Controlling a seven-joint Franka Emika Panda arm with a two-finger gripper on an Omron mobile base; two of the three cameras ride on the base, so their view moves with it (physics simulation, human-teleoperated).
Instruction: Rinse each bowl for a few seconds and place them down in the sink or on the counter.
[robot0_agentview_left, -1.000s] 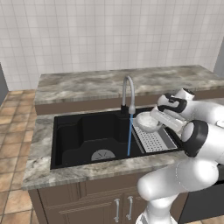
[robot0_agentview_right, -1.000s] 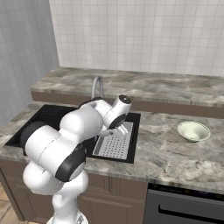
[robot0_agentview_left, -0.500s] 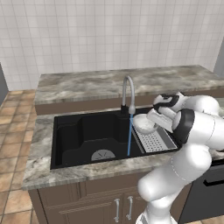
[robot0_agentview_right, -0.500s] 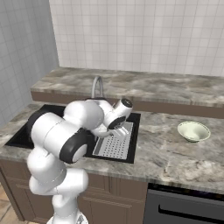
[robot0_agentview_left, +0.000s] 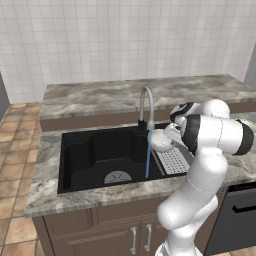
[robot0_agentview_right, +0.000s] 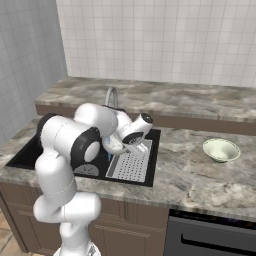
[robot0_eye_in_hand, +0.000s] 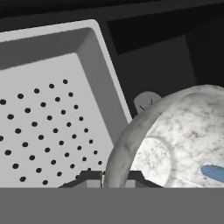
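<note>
The whitish-grey bowl hangs tilted over the right part of the black sink, its edge at the blue water stream from the steel faucet. My gripper is shut on its rim. In the hand view that rim passes between my gripper's fingertips, the bowl opens to the right, and a streak of water lies inside it. From the right base view, the bowl shows beside my hand. The cream bowl with the green inside sits upright on the counter.
A grey perforated tray rests in the sink's right end, just right of and below the held bowl. The round drain lies on the sink floor. A raised counter ledge runs behind the faucet.
My arm has carried the whitish-grey bowl leftward, from above the perforated tray to the water stream. The grip stays shut.
</note>
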